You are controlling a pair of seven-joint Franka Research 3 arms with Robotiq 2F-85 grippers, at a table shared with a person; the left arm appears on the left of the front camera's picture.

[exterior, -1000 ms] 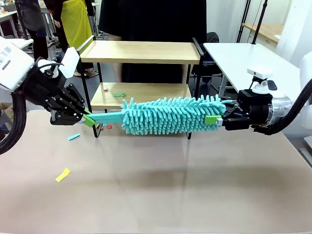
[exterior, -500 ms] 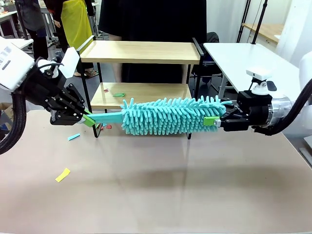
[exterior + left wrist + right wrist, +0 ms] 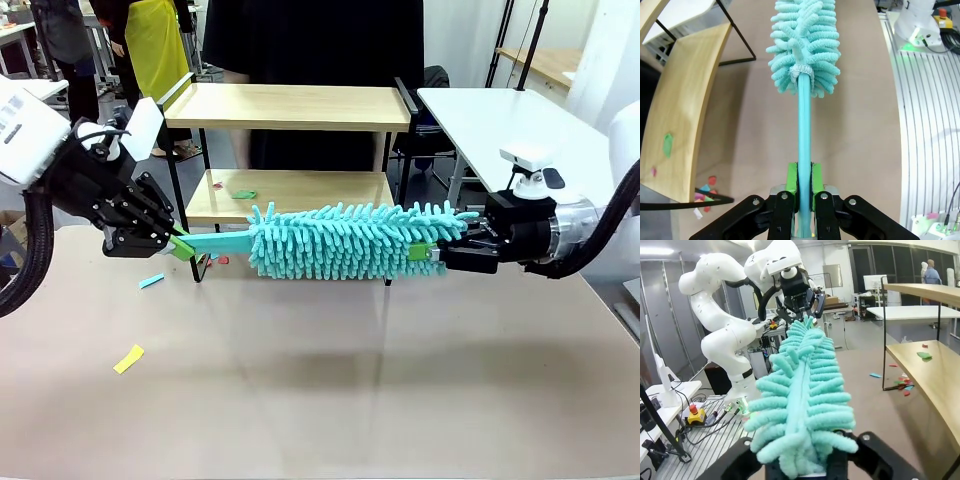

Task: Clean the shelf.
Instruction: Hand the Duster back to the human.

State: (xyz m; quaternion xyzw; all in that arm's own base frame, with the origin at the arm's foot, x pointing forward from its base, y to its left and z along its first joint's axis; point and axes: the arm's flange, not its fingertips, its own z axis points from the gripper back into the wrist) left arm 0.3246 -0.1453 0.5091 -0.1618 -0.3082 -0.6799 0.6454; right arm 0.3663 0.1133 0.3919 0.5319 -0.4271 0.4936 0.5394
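Left claw [image 3: 178,245] was clenched on the teal handle [image 3: 804,131] of the fluffy duster [image 3: 345,238]; green pads [image 3: 792,179] pinched it from both sides in the left wrist view. Right claw [image 3: 432,258] sat at the duster's far tip, jaws around the chenille head. Whether it truly gripped or only straddled the fluff, I couldn't tell from these frames.

Shelf [image 3: 290,105] stood at the far edge of the beige counter [image 3: 320,390], in front of the person. Duster hung level, just in front of its lower board [image 3: 300,188]. Green scrap [image 3: 243,194] lay on that board; red bits [image 3: 218,260] by the shelf's foot; yellow scrap [image 3: 128,358] and blue scrap [image 3: 151,281] on the counter.

Step judged: duster held between the arms, repositioning or hand-off, sweeping not started. Next move probably calls for the right claw to close on the head, then the left to let go of the handle.

No legible brand, label or writing anywhere.
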